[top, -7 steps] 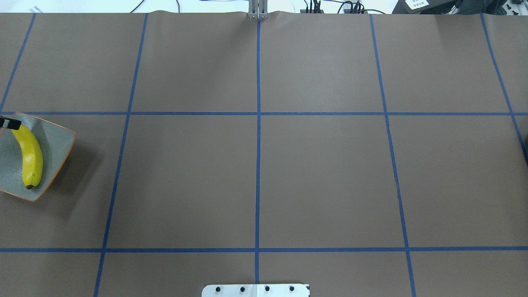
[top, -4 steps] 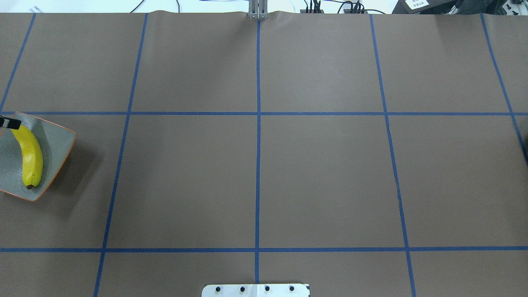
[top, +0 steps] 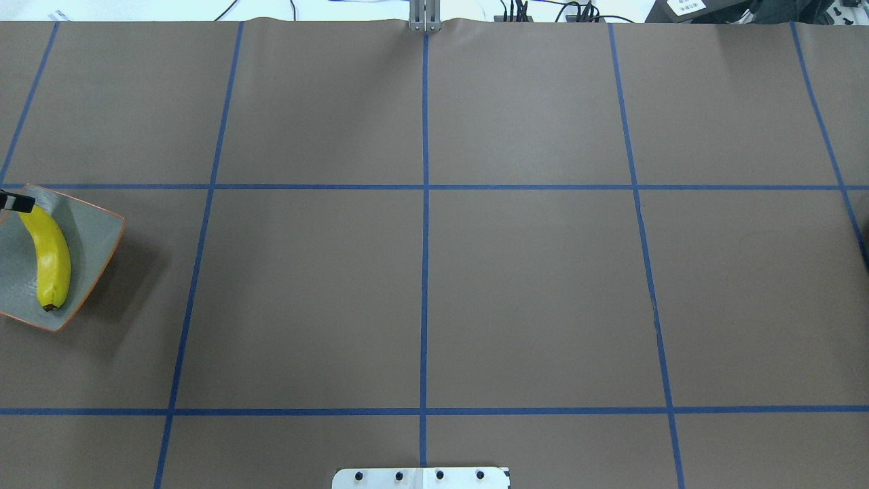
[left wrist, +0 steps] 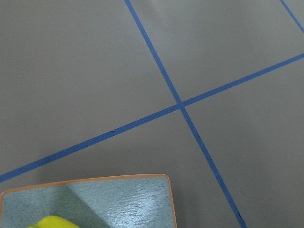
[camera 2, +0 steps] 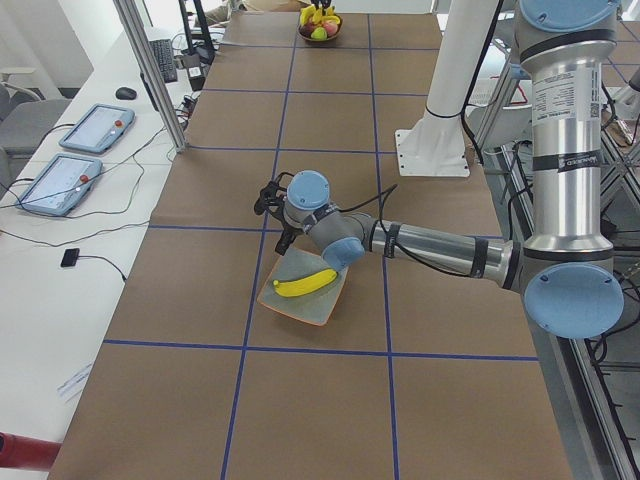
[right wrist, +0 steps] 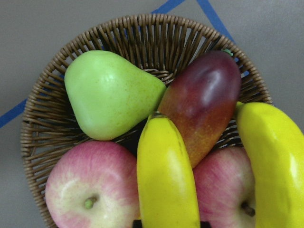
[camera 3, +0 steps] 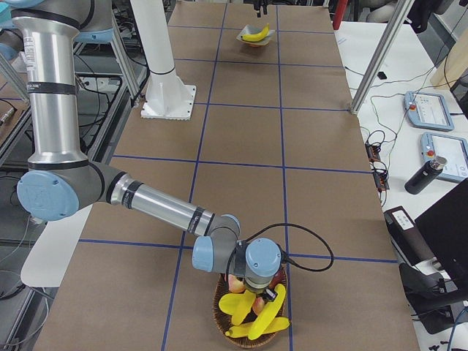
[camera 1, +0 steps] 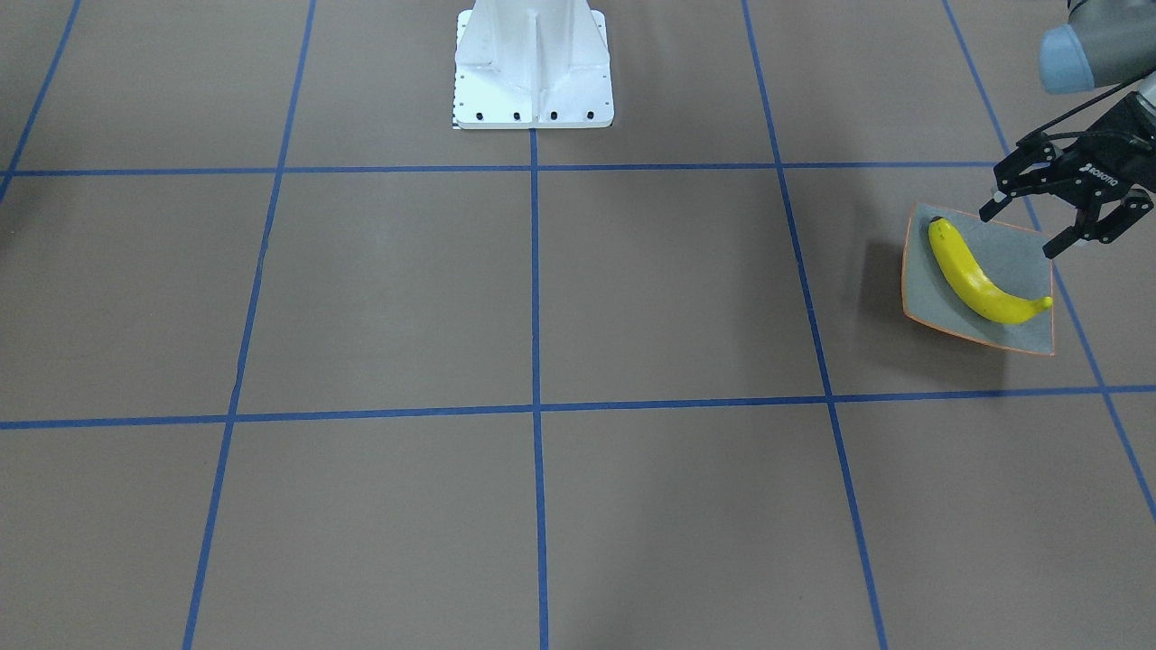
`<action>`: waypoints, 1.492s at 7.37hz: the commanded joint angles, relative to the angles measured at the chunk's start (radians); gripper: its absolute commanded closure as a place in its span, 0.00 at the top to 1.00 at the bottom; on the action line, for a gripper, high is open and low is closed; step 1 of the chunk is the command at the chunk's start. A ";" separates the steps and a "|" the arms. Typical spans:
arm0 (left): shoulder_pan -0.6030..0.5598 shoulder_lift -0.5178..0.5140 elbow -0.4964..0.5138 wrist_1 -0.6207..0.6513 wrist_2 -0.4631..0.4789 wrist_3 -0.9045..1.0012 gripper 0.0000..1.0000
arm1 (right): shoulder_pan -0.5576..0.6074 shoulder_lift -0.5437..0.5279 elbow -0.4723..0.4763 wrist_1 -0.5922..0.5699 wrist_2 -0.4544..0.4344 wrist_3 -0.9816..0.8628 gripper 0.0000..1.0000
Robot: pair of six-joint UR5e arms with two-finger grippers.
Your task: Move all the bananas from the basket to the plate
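One banana point(camera 1: 978, 278) lies diagonally on the grey plate point(camera 1: 919, 293); the left hand point(camera 1: 1019, 235), fingers spread, hovers over its corner. Other bananas point(right wrist: 166, 175) lie in the wicker basket point(right wrist: 142, 28) beneath the right hand point(camera 3: 265, 289), whose grip cannot be told.

This is a robotics lab. A long table point(top: 529, 292) is covered in brown paper gridded with blue tape point(top: 425, 272). A white pedestal point(camera 1: 533, 63) stands on it and a jointed robot arm point(camera 2: 570, 150) reaches over it. Teach pendants point(camera 2: 58, 182) and loose cables point(top: 577, 8) lie on a white side bench point(camera 2: 40, 300) beside aluminium frame posts point(camera 2: 150, 75).
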 commanded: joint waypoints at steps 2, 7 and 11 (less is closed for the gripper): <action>0.001 -0.008 0.000 0.003 -0.005 -0.011 1.00 | 0.048 0.118 0.104 -0.254 -0.001 0.067 0.00; 0.005 -0.078 -0.004 0.002 -0.003 -0.128 1.00 | -0.043 0.185 0.295 -0.253 0.119 0.730 0.00; 0.074 -0.262 -0.004 0.000 0.003 -0.392 1.00 | -0.241 0.201 0.571 -0.246 0.128 1.345 0.00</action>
